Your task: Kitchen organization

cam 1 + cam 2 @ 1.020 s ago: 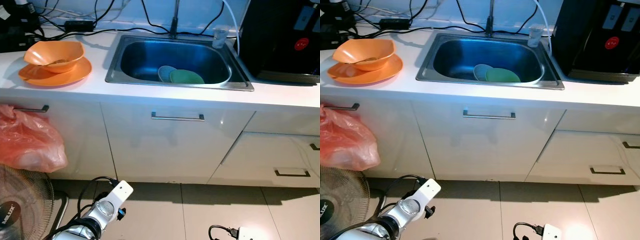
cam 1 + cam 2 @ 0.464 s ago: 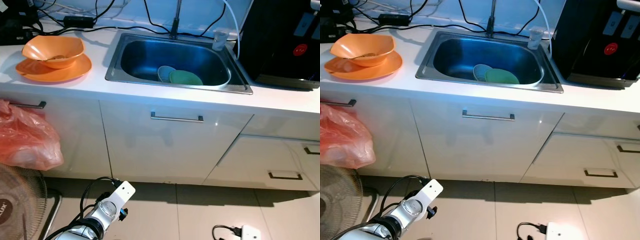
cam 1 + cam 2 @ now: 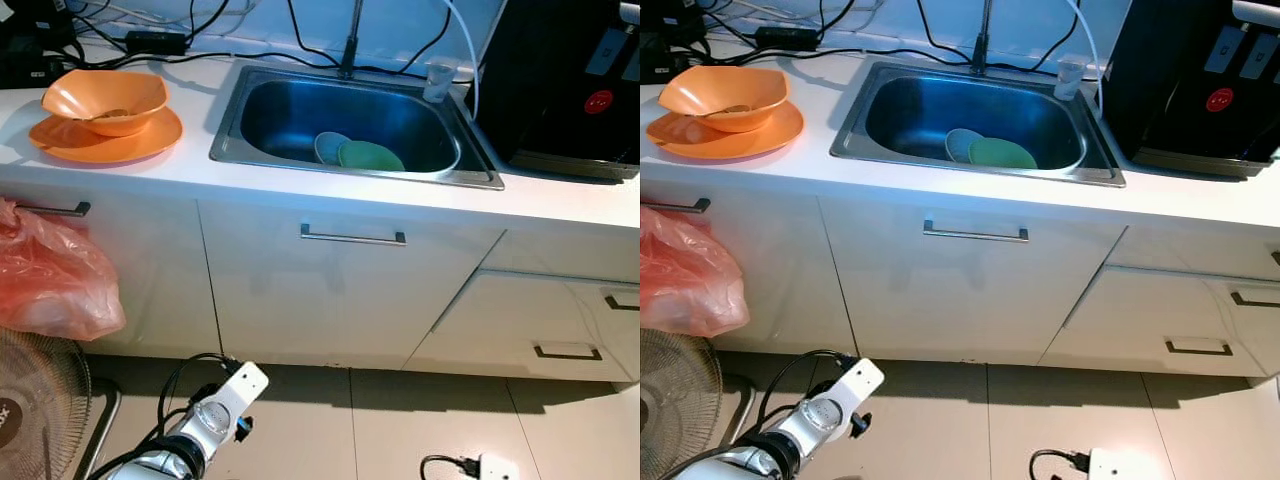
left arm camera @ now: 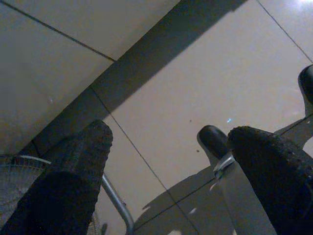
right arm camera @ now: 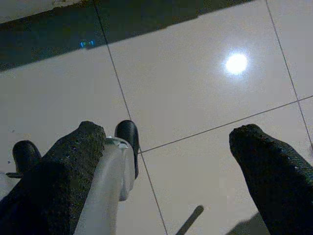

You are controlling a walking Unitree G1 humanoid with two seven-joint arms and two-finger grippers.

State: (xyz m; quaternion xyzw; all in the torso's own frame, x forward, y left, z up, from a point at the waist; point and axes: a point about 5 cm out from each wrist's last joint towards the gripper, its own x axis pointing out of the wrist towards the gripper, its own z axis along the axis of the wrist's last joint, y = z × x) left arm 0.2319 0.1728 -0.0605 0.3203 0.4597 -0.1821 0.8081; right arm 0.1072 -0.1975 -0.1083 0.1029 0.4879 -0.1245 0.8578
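Green plate [image 3: 371, 155]: inside sink [image 3: 227, 128], overlapping blue plate [image 3: 328, 145]. Probably rigid, light, slippery if wet; grasp at rim. Left gripper [image 4: 166, 166] and right gripper [image 5: 166, 161]: spread wide, empty, low above floor.

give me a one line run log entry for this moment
stage: facing sink | left gripper: open, idle low | right gripper: open, idle low | green plate: in sink | orange bowl: on orange plate

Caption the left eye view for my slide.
Steel sink holding two plates, orange bowl on the counter, arms hanging idle.
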